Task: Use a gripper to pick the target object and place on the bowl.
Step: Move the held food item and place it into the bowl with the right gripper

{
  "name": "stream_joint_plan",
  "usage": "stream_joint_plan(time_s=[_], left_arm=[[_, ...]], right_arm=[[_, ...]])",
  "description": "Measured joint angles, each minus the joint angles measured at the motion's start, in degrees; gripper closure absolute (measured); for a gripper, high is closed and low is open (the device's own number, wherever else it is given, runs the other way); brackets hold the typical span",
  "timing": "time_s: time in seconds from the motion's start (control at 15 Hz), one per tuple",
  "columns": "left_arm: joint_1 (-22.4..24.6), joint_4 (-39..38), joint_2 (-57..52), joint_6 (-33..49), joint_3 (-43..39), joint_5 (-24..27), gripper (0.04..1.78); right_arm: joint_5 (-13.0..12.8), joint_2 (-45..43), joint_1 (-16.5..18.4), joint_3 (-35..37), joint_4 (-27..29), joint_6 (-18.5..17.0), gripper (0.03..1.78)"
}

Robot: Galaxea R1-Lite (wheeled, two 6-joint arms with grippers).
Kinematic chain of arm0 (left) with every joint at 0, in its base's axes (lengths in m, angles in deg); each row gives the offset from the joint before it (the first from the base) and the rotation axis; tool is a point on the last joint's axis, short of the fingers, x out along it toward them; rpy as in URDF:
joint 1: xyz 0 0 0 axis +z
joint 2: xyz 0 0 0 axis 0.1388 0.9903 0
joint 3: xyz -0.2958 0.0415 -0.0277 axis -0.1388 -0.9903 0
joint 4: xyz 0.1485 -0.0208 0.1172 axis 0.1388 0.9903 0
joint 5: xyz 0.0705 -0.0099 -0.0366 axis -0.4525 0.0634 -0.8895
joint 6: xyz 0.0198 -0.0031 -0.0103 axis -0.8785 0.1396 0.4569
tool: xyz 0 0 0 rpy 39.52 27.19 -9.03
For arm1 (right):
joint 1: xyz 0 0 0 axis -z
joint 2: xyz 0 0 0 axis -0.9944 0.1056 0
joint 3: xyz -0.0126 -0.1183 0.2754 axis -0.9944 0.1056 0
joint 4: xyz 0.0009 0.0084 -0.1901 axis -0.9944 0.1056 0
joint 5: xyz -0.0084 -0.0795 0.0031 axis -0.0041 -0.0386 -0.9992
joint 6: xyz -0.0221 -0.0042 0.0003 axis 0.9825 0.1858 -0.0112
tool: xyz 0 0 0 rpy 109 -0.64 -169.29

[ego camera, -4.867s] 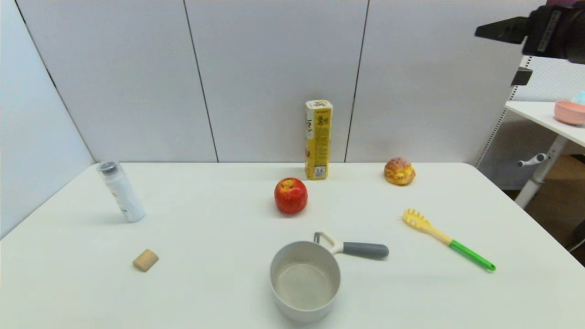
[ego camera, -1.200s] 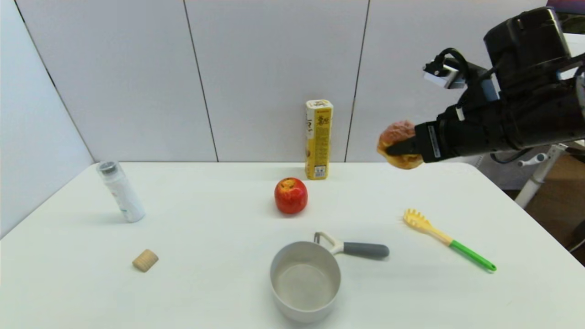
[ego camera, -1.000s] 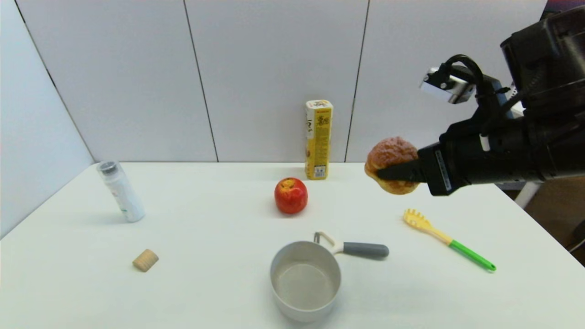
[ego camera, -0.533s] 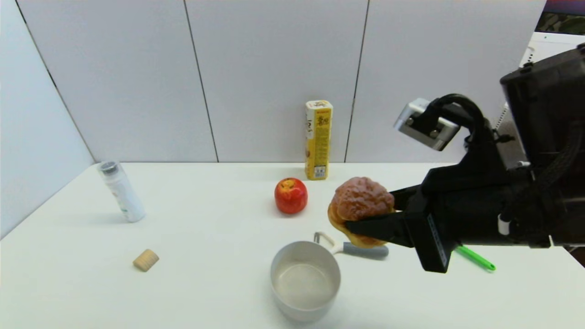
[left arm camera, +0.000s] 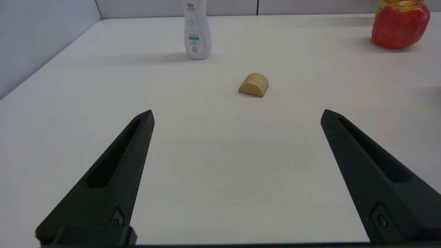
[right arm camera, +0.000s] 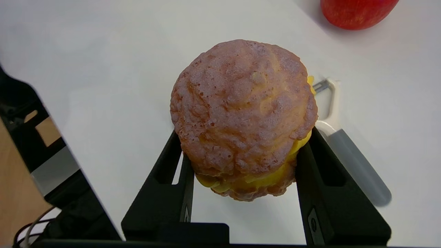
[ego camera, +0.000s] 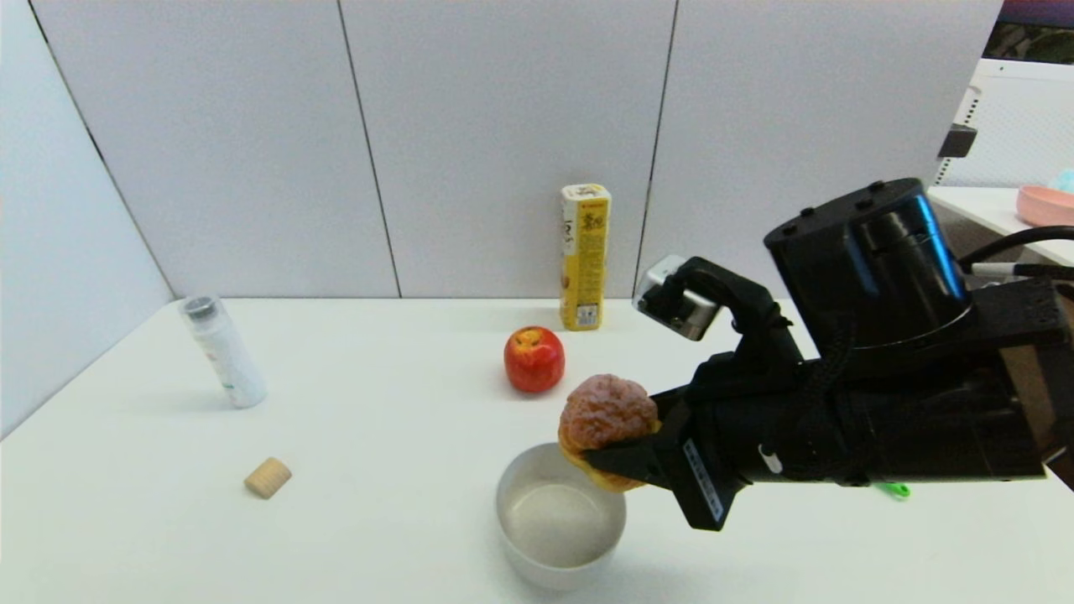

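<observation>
Your tabletop (ego camera: pixel 377 537) runs back to the grey wall panels, with a side wall along the left edge; the right edge drops off toward a second white table carrying a small pink bowl (ego camera: pixel 1045 205). The widest open stretch lies on the left: only a white bottle (ego camera: pixel 222 352) standing near the left edge and a small wooden half-round block (ego camera: pixel 268 477) lying nearer you, well apart from each other. At the back, a tall yellow carton (ego camera: pixel 585 256) stands against the wall, and a red apple (ego camera: pixel 534 359) sits just in front of it, well clear of the grey-white bowl (ego camera: pixel 537 549), which stands near the front edge at centre.

Your right tool (ego camera: pixel 617 449) reaches in from the right and is pinching the bun (ego camera: pixel 606 415); in the right wrist view one black finger (right arm camera: pixel 172 193) presses each side of the bun's yellow-filled lower half, crackled top facing up. The bun hangs in the air over the bowl's far right rim, not touching it as far as you can tell. A grey-handled peeler (right arm camera: pixel 348 151) lies on the tabletop beneath the bun, and a green handle tip (ego camera: pixel 894 488) shows under the arm.

Your left tool (left arm camera: pixel 237 117) hovers low over the open left side, fingers spread wide and holding nothing, pointing toward the block and bottle.
</observation>
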Motion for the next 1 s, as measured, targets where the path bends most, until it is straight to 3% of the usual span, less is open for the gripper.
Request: stream_joint_plan(time_s=[0.73,1.0], left_arm=[[0.0,0.0,0.0,0.0,0.0,0.0,0.11],[0.0,0.0,0.0,0.0,0.0,0.0,0.11]], right_arm=[[0.3,8.3,-1.3,-1.2,-2.4,0.2,0.99],[0.3,8.2,-1.4,0.2,-1.5,0.0,0.67]])
